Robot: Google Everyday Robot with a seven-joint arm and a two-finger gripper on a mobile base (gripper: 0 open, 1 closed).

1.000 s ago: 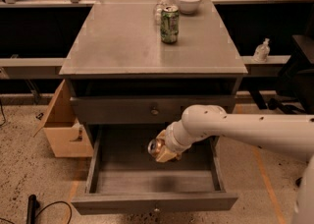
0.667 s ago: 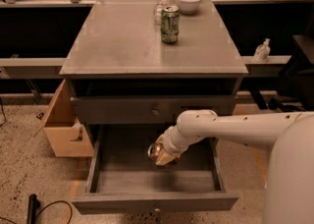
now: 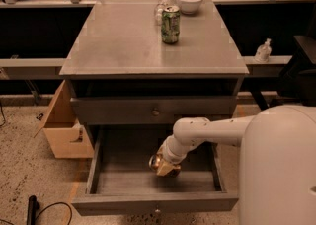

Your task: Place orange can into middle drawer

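Note:
The middle drawer (image 3: pixel 148 202) is pulled open below the shut upper drawer (image 3: pixel 153 110) of the grey cabinet. My white arm reaches from the right into the open drawer. My gripper (image 3: pixel 164 166) is inside the drawer, near its middle and just above the floor. The orange can (image 3: pixel 159 164) is at the gripper's tip, tilted, with its silver top facing left. The gripper's body hides most of the can.
A green-and-white can (image 3: pixel 170 24), a white bowl (image 3: pixel 189 1) and a clear glass (image 3: pixel 159 9) stand at the back of the cabinet top (image 3: pixel 123 46). A cardboard box (image 3: pixel 61 132) sits on the floor to the left. A small white bottle (image 3: pixel 262 50) stands on the right ledge.
The arm has drawn a little closer and lower into the drawer, carrying the can with it. The cabinet-top objects have not moved.

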